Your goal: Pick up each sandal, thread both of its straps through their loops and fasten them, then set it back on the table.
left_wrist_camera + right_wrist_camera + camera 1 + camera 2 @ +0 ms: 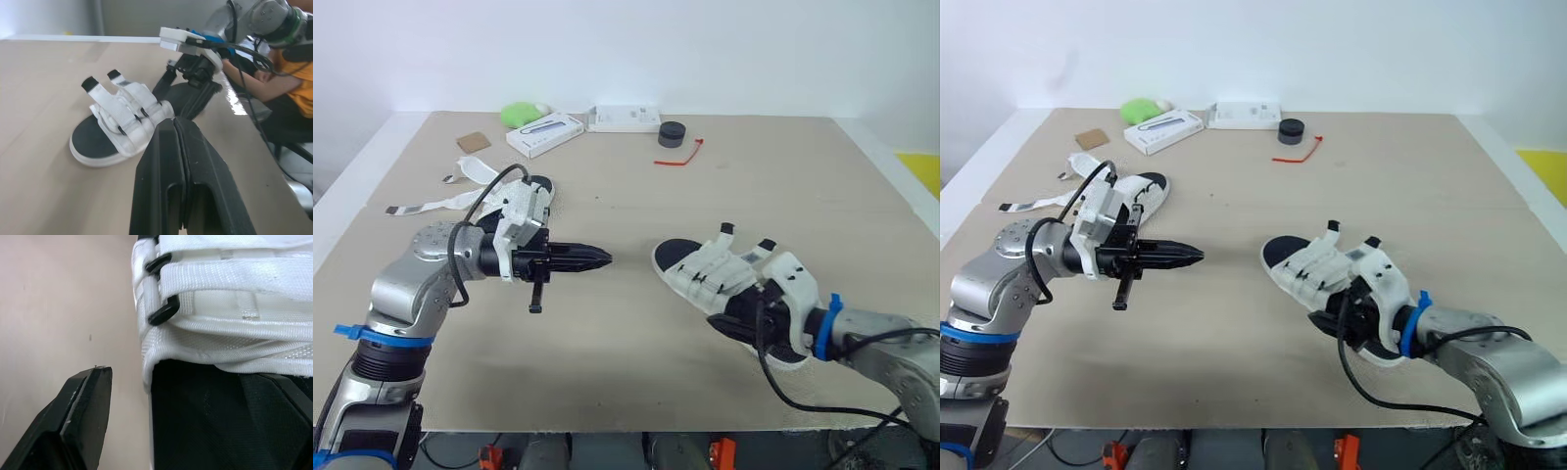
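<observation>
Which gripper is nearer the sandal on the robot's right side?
Right. The right gripper sits at the sandal's heel end; the left gripper hangs well off its toe end, pointing toward it.

The sandal (705, 276) has straps (234, 279) of white woven cloth, ribbed and matt. Its loops (164, 313) are smooth black plastic, its footbed (195, 416) matt black. The desk (636, 186) is matt, faintly speckled tan board. The left claw (605, 258) is matt black plastic.

Silver arms, black fingers (573, 258)
Left arm (406, 284) and right arm (891, 357) wear blue bands (827, 323); black cables (762, 343) loop past white wrist housings (521, 211).
</observation>
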Controlling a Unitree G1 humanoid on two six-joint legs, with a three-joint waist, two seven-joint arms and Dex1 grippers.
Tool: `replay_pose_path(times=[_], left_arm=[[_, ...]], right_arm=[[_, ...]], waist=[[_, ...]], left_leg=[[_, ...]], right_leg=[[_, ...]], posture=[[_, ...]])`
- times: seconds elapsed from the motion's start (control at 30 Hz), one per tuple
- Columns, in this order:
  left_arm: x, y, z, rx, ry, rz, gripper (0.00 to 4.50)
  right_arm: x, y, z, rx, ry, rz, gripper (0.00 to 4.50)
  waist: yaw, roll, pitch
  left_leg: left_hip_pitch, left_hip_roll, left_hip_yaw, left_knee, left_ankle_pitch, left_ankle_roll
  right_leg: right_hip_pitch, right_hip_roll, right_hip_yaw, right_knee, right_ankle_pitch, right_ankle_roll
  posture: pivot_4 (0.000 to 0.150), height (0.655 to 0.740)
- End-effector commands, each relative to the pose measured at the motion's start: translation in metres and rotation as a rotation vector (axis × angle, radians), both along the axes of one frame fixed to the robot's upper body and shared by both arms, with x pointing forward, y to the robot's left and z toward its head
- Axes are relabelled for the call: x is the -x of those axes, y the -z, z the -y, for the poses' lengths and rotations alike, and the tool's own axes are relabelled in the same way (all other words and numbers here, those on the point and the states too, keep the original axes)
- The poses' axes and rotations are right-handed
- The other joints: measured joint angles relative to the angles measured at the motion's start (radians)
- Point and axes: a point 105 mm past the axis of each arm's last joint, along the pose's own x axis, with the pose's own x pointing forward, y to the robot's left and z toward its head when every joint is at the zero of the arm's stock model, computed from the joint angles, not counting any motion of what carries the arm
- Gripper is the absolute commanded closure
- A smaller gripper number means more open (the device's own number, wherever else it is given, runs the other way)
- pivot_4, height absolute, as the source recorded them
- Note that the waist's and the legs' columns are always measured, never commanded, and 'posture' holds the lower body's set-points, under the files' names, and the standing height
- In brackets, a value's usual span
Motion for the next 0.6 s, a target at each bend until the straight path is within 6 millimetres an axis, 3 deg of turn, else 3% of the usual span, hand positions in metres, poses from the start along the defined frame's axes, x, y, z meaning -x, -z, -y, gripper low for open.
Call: replay_pose_path(times=[0.03, 0.1, 0.27, 0.37, 0.5, 0.6], left_arm=[[0.005, -0.003, -0.001, -0.008, -0.022, 0.031, 4.50], [0.003, 0.000, -0.001, -0.015, -0.044, 0.032, 4.50], [-0.015, 0.005, -0.009, -0.024, -0.195, 0.074, 4.50], [-0.025, 0.005, -0.014, -0.008, -0.281, 0.088, 4.50], [-0.033, 0.006, -0.019, 0.003, -0.367, 0.103, 4.50], [-0.038, 0.006, -0.023, 0.026, -0.435, 0.108, 4.50]], right_arm=[[-0.016, 0.010, 0.004, 0.014, 0.081, -0.015, 0.31], [-0.021, 0.012, 0.005, 0.020, 0.101, -0.011, 0.80], [-0.038, 0.015, 0.004, -0.012, 0.163, 0.020, 3.29], [-0.043, 0.014, 0.000, -0.045, 0.155, 0.037, 4.48], [-0.058, 0.001, 0.017, -0.099, 0.233, 0.099, 4.48], [-0.082, -0.023, 0.065, -0.094, 0.449, 0.205, 4.48]], waist=[[0.001, 0.000, 0.000], [0.003, -0.001, 0.000], [0.004, -0.003, -0.001], [0.004, -0.003, -0.001], [0.004, -0.003, -0.001], [0.005, -0.003, -0.001]], left_leg=[[0.000, 0.000, 0.000, 0.000, 0.000, 0.000], [0.001, 0.000, 0.000, 0.000, 0.000, 0.000], [0.002, 0.000, 0.000, 0.002, 0.001, 0.000], [0.002, 0.000, 0.000, 0.002, 0.003, 0.000], [0.002, 0.000, 0.000, 0.002, 0.005, -0.001], [0.002, 0.000, 0.001, 0.002, 0.006, 0.000]], right_leg=[[0.000, 0.000, 0.000, 0.000, 0.000, 0.000], [0.001, 0.000, 0.000, 0.000, 0.001, 0.000], [0.002, 0.000, 0.000, 0.000, 0.003, 0.000], [0.002, 0.000, 0.001, 0.000, 0.005, 0.000], [0.002, 0.000, 0.001, 0.000, 0.006, 0.000], [0.002, 0.000, 0.001, 0.000, 0.007, 0.000]], posture=[[0.150, 0.7400], [0.150, 0.7400], [0.150, 0.7400], [0.150, 0.7400], [0.150, 0.7400], [0.150, 0.7400]])
